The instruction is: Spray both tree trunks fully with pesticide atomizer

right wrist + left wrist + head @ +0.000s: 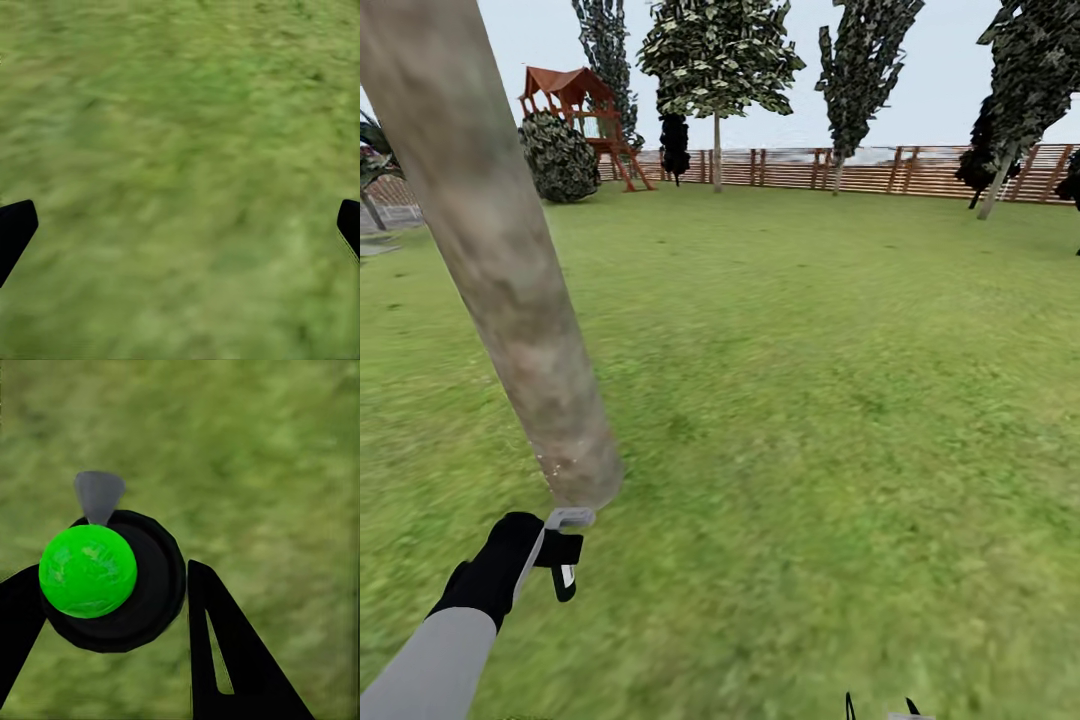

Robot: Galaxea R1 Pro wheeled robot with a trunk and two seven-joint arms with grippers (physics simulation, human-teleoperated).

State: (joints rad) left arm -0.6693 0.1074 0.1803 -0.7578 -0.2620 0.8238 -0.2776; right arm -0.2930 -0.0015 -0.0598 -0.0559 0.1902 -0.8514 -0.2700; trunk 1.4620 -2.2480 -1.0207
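A thick leaning tree trunk [500, 270] of blotchy grey-beige bark crosses the left of the head view and meets the grass [810, 400] just ahead of my left hand. A few whitish pesticide specks [556, 466] dot its base. My left gripper [545, 555] is shut on the black pesticide atomizer [568, 560], whose grey trigger head [570, 518] almost touches the trunk's foot. In the left wrist view the atomizer [150, 585] sits between the two fingers [225, 660], with a bright green ball [88, 571] over it and the grey nozzle [97, 495] beyond. My right gripper [180, 225] hangs open over bare grass.
Far back stand several more trees, one with an upright pale trunk [716, 150], in front of a brown slat fence [860, 170]. A round dark bush [560, 155] and a red-brown play tower [575, 100] are at the back left. Open lawn stretches to the right.
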